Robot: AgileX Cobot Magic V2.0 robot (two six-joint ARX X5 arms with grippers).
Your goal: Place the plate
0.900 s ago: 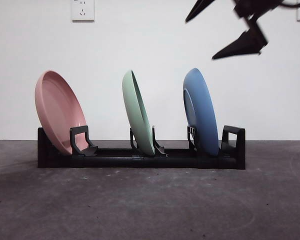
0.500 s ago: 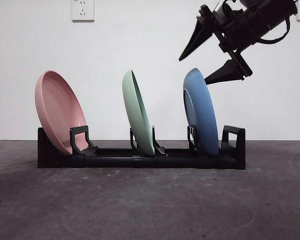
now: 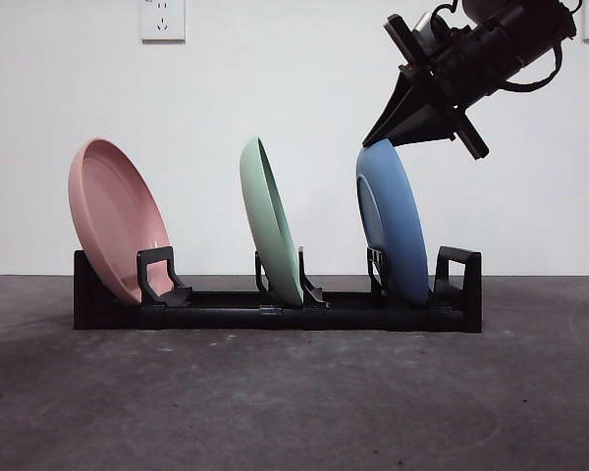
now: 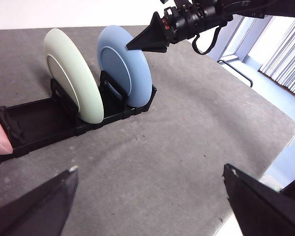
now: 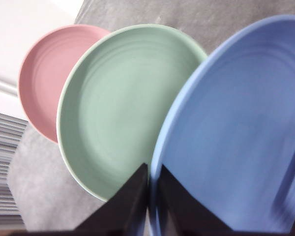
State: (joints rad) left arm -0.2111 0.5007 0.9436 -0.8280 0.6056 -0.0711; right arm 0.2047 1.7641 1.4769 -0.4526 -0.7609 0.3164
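Right tool point(image 3: 385, 140) pinched shut on the top rim of the blue plate point(image 3: 393, 224), one jaw on each face. The plate stands directly below it, upright in the end slot of the black rack point(image 3: 275, 309). Beyond it: green plate point(image 3: 271, 221), then pink plate point(image 3: 118, 218). Left tool point(image 4: 147, 196) spread wide above the desk point(image 4: 187, 128), well apart from the rack.

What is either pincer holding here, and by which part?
The right pincer grips the blue plate by its top rim, jaws closed on either side. The left pincer holds nothing.
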